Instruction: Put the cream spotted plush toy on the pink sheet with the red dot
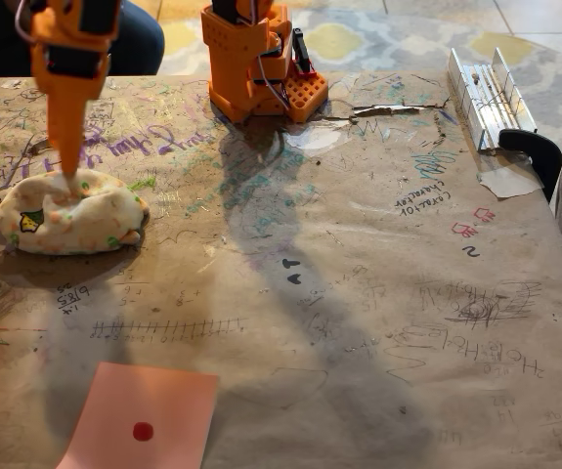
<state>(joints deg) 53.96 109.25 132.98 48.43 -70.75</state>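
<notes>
One orange arm's gripper (65, 182) presses into the cream spotted plush toy (65, 217), jaws seemingly pinching its fabric; lift cleanly before swinging toward the pink sheet (142, 418).

Cream spotted plush toy (65, 221): soft, matt cloth. Pink sheet with the red dot (142, 415): smooth, matt paper. Desk (359, 322): covered in matt brown paper, scribbled, slightly creased. Hand (65, 182): orange plastic.

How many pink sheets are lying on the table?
1. The pink sheet with the red dot lies at the table's near edge, in front of the cream spotted plush toy.
</notes>
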